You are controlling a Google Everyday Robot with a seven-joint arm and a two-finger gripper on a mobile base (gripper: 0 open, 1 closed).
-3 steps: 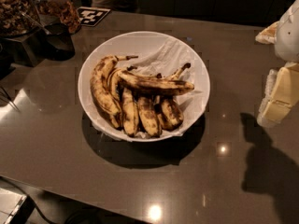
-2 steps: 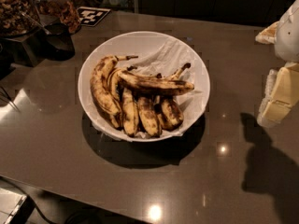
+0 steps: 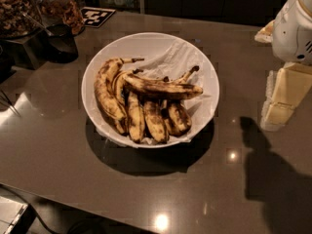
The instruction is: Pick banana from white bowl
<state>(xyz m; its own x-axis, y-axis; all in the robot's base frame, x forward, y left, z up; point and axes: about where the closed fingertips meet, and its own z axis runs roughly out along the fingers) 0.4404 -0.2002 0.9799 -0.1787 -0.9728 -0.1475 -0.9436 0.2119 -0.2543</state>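
The white bowl (image 3: 92, 104) sits on the dark glossy bench (image 3: 146, 194), lined with crumpled white paper (image 3: 170, 60). The banana (image 3: 163, 87), long, slim and nearly straight, lies inside the bowl, crosswise on top of the others, reaching from the bowl's centre-left toward its right rim. Under it, three short blackened bananas (image 3: 155, 121) point toward the bowl's near rim, and a broad curved banana (image 3: 105, 94) follows the bowl's left wall.

The end effector (image 3: 282, 101), cream-coloured, hangs to the right of the bowl, well clear of its rim and touching no fruit, beneath the arm's white wrist (image 3: 292, 28). Whether it is spread or pressed together cannot be told from this view. Its shadow falls on the bench to the bowl's lower right.

Beyond the bowl to the upper left stand a dark cup (image 3: 61, 43), jars of nuts (image 3: 14, 6) and a black-and-white marker tag (image 3: 97, 16).
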